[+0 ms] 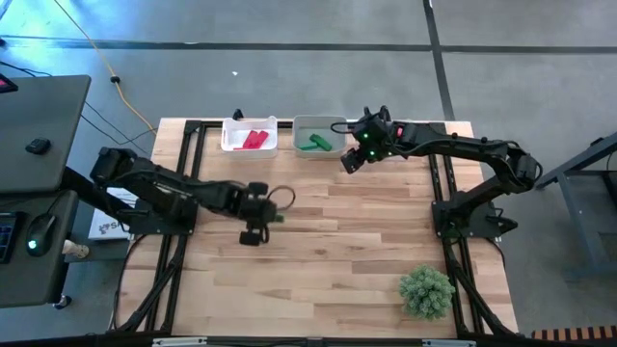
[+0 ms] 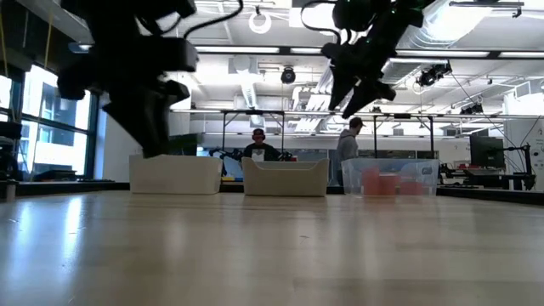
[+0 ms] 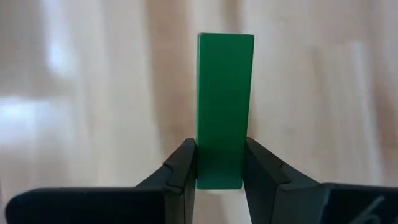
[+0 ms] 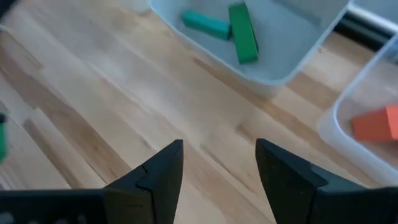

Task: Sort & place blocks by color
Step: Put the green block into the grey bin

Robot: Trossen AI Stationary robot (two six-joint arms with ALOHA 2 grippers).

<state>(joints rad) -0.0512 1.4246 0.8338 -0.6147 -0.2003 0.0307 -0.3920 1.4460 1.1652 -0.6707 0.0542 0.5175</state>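
My left gripper (image 1: 254, 231) is over the middle of the table, shut on a green bar block (image 3: 224, 93). My right gripper (image 4: 219, 168) is open above bare wood, just on the near side of the bin of green blocks (image 1: 318, 138). That bin holds two green bars (image 4: 230, 28) lying on its floor. The white bin to its left (image 1: 249, 138) holds red blocks (image 1: 254, 140). A clear bin (image 2: 391, 178) at the far right holds orange-red blocks (image 4: 376, 124). My left gripper pinches the green bar between its two fingers (image 3: 180, 174) by one end (image 3: 219, 171). The bar lies about level across the fingers and sticks out sideways from them. It looks lifted clear of the wood.
A bushy green plant (image 1: 426, 291) stands near the table's near right corner. The three bins line the far edge. Bare wood (image 1: 328, 260) lies between the grippers and the near edge. People stand in the room beyond the table (image 2: 348, 144).
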